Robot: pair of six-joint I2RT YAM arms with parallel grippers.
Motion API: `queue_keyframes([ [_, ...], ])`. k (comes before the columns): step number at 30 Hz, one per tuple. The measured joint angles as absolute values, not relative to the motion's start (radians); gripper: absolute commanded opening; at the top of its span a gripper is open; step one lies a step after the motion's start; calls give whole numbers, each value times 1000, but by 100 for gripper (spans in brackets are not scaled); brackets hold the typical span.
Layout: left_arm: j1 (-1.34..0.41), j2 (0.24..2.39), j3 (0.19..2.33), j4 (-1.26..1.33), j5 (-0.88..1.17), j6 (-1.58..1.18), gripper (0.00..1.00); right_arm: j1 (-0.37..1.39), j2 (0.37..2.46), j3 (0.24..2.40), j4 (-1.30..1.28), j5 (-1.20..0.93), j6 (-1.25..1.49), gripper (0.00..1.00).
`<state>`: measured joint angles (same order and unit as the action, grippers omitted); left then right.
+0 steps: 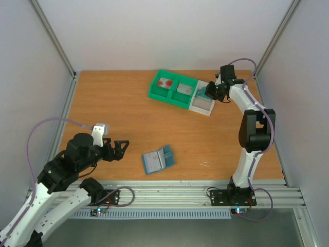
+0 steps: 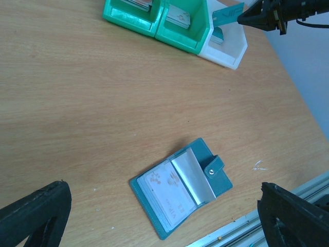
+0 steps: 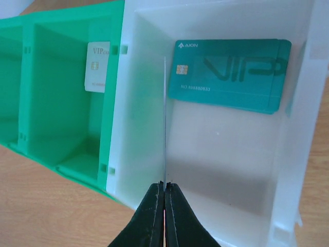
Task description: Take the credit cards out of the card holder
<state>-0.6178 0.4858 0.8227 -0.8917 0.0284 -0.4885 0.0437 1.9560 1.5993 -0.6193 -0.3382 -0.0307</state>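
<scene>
The blue-grey card holder (image 1: 158,160) (image 2: 218,180) lies open near the table's front edge, with a pale card (image 2: 167,193) showing in its clear sleeves. My left gripper (image 1: 119,149) (image 2: 164,218) hangs open to its left, holding nothing. At the back, my right gripper (image 1: 208,92) (image 3: 164,188) is shut on a teal credit card (image 2: 226,13), seen edge-on (image 3: 164,118) over the white compartment (image 1: 202,106). Another teal card (image 3: 231,74) lies inside that compartment. A white card with red marks (image 1: 165,83) and a grey card (image 1: 183,89) rest in the green tray (image 1: 172,100).
The green tray and the white compartment (image 3: 216,154) stand joined at the back of the wooden table. A white VIP card (image 3: 97,67) leans in the green compartment beside it. An aluminium rail (image 1: 205,193) runs along the table's front edge.
</scene>
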Motion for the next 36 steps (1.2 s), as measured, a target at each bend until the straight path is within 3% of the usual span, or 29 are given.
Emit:
queue_keyframes([
  [36,-618,486,823,-895,22,-484,99,-19,2203,1820,-670,-414,-8,3],
])
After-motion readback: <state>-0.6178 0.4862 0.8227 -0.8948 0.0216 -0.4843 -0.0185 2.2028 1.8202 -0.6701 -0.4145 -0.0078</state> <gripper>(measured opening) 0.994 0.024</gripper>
